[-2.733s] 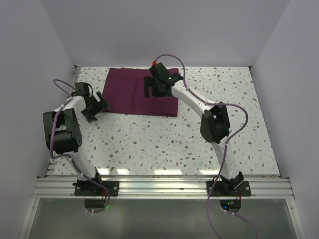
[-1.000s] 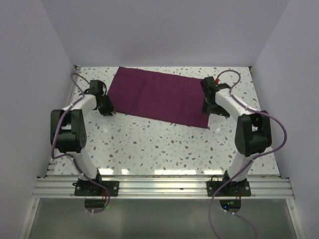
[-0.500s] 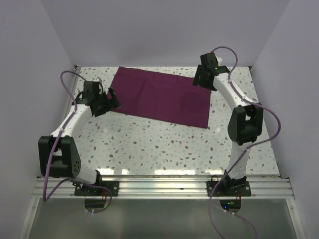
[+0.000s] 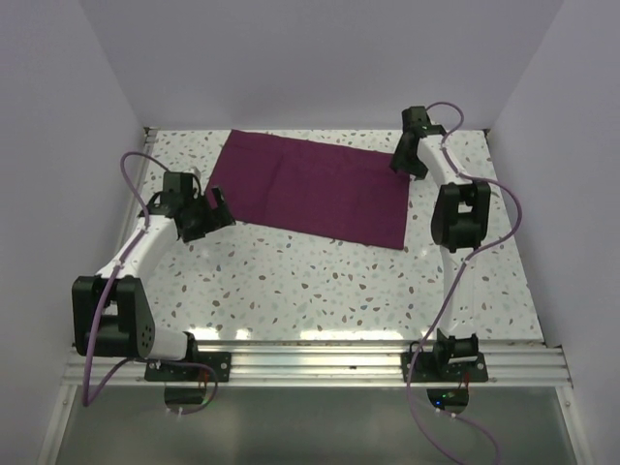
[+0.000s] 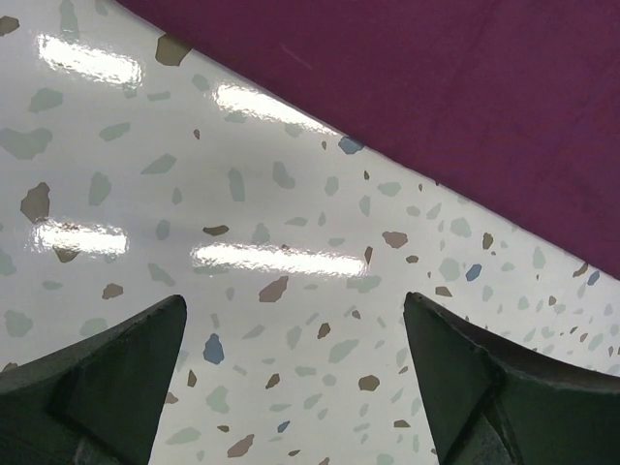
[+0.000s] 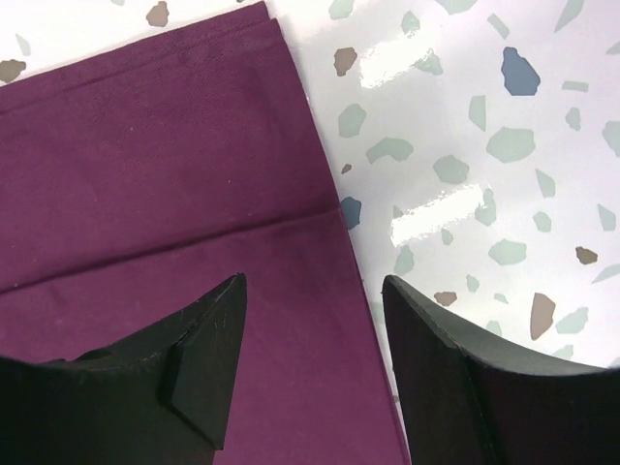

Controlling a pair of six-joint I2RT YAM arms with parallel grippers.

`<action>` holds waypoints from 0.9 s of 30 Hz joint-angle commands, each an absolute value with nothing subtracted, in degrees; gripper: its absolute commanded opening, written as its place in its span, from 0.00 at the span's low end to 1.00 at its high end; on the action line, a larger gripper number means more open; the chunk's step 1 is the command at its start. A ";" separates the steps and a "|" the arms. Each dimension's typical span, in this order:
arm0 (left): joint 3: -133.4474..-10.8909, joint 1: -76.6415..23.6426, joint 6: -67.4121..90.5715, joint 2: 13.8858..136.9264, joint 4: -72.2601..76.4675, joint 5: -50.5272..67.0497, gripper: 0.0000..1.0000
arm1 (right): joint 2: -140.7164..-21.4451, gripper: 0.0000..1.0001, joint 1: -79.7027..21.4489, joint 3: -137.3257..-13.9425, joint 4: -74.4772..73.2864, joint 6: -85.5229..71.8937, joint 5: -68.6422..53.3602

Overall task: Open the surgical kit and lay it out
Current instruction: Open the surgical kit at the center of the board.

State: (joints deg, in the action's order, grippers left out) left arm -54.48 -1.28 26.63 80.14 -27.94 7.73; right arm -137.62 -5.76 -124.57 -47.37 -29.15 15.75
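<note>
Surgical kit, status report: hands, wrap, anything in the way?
Left hand open, over bare table. Right hand open, over right edge of wrap. Wrap flat; no instruments showing. Nothing in the way.

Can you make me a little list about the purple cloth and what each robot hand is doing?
cloth: dark purple, spread out flat at the far side of the table
tools: none in sight
left gripper: open, empty, over bare table beside the cloth's left end
right gripper: open, empty, above the cloth's right edge near its far corner
</note>
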 commanded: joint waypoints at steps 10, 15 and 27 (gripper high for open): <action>-56.95 -1.32 24.35 85.16 -27.51 8.61 0.96 | -143.70 0.54 -5.10 -129.46 -46.93 -31.20 14.77; -57.92 -1.32 23.82 87.01 -27.77 8.44 0.96 | -145.19 0.45 -4.48 -129.90 -46.85 -31.46 14.33; -56.08 -1.32 23.99 87.19 -27.25 8.00 0.95 | -142.30 0.13 -4.31 -128.06 -49.57 -29.98 15.99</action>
